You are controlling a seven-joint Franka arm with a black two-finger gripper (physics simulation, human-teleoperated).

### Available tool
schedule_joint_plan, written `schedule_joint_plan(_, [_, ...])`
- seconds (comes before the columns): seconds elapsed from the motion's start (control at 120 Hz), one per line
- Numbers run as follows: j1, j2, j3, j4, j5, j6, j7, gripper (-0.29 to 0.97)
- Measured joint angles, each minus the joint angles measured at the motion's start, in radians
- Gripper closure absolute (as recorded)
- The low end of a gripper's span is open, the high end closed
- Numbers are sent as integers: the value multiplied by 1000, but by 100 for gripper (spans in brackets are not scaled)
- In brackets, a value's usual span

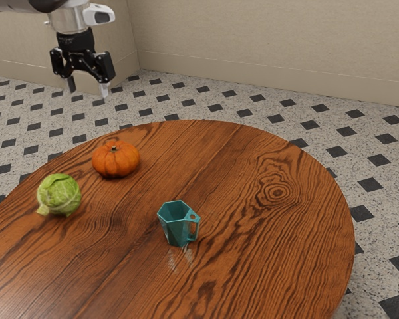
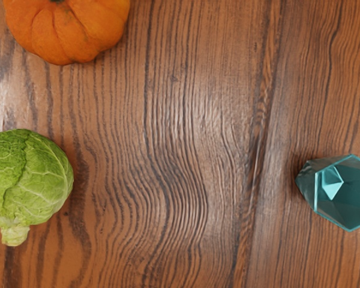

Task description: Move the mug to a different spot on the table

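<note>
Foreground stuff first: the teal mug (image 1: 178, 222) is the closest thing in the exterior view. It's one of those angular faceted ones, standing upright with the mouth up and the handle poking toward the exterior view's right, on the round wooden table (image 1: 266, 199). Nothing's touching it. A bit further back and off toward the exterior view's left there's a green cabbage (image 1: 58, 194), well apart from the mug, and behind that an orange pumpkin (image 1: 116, 158), near the cabbage but not touching it. Up in the exterior view's upper left, the gripper (image 1: 88, 88) hangs high in the air above the table, seen against the wall and the speckled floor (image 1: 253, 100) with the black diamond tiles. Its fingers are spread apart with nothing between them, so it's holding nothing and is well away from the mug. The wrist view looks straight down on the wood grain, with the mug (image 2: 339, 192) off to one side and the cabbage (image 2: 25, 180) and pumpkin (image 2: 66, 27) across from it, bare tabletop between.
</note>
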Motion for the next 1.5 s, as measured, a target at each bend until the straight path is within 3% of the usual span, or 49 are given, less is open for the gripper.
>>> schedule_joint_plan(0.233, [-17, 4, -23, 20, 5, 29, 18, 0])
schedule_joint_plan(0.4, [-137, 1, -74, 26, 16, 33, 65, 0])
schedule_joint_plan(0.508, [-276, 0, -114, 27, 94, 4, 117, 0])
schedule_joint_plan(0.725, [-445, 75, -120, 21, 307, -56, 277, 0])
schedule_joint_plan(0.95, [-480, 180, -117, -42, 409, -8, 495, 0])
schedule_joint_plan(1.175, [-503, 181, -111, -144, 456, 61, 673, 0])
schedule_joint_plan(1.35, [-512, 178, -110, -276, 563, 224, 763, 0])
schedule_joint_plan(1.5, [-509, 212, -108, -291, 590, 331, 817, 0])
